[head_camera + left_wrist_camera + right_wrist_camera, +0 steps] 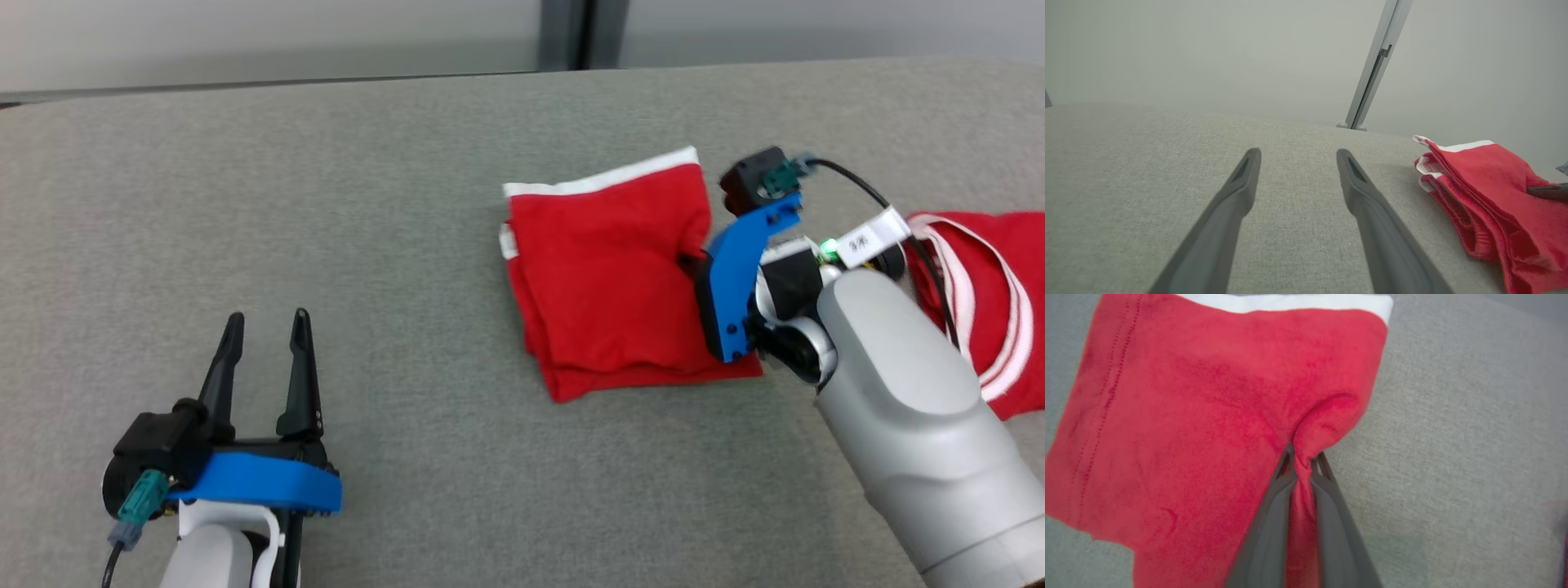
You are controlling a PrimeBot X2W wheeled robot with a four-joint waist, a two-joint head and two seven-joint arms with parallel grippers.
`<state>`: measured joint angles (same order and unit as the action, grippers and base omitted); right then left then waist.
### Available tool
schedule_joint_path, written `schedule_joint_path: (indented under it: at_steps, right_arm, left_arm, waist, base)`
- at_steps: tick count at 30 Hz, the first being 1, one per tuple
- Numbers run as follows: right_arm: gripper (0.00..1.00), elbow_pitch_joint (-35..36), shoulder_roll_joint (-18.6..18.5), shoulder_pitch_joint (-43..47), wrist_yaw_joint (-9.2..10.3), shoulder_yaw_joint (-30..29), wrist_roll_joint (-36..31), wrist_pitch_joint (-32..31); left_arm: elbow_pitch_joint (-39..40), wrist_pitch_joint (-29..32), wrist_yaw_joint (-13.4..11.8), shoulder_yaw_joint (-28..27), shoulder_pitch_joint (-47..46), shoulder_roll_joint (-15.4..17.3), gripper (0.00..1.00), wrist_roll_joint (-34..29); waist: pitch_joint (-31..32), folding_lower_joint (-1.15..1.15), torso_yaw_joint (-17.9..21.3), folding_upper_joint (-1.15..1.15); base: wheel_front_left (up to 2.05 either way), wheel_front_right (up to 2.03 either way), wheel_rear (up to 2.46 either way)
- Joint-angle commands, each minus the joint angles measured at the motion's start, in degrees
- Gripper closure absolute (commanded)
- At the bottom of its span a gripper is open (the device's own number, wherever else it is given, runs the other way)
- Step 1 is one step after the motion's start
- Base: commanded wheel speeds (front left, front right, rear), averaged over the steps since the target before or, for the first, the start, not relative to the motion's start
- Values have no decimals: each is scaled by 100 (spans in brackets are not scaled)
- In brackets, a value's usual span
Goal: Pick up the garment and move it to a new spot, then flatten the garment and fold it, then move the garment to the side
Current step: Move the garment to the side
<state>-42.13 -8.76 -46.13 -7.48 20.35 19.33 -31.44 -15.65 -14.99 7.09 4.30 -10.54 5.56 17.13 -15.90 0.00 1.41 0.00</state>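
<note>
Right wrist view: right gripper (1304, 455) clenches a pinch of the folded garment (1208, 416), near the spare garment (992, 269); best to drag low, slowly, so folds hold. Left gripper (269, 320) gapes empty.

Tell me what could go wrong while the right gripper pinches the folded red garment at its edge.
1. The right gripper holds only a small bunch at the edge of the folded garment; pulling may undo the layers.
2. Another red garment lies beside the right forearm; a sideways move might drag it.
</note>
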Motion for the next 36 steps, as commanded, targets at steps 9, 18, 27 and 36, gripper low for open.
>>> schedule_joint_path:
  at_steps: [9, 18, 27, 36]
  right_arm:
    - [100, 1765, -1607, -661, -2, 1635, 1355, -783]
    - [100, 1707, -2730, -747, -2, 1612, 1183, -246]
    - [100, 794, -3200, -779, -1, 1279, 331, 647]
    - [0, -500, -2541, -618, -1, 156, -559, 1707]
  left_arm:
    - [118, -25, 39, -89, 30, 95, 0, -44]
    - [174, 39, 50, 163, -176, 266, 0, -147]
    - [534, 365, 55, 320, -487, 658, 0, -193]
    - [915, 602, 46, 437, -665, 834, 0, -247]
  waist:
    - [180, 0, 1217, 0]
    - [-226, 0, 1716, 0]
    - [-936, 0, 1740, 0]
    - [-1211, 0, 1664, 0]
  base:
    - [0, 0, 0]
    - [0, 0, 0]
    - [0, 0, 0]
    - [0, 0, 0]
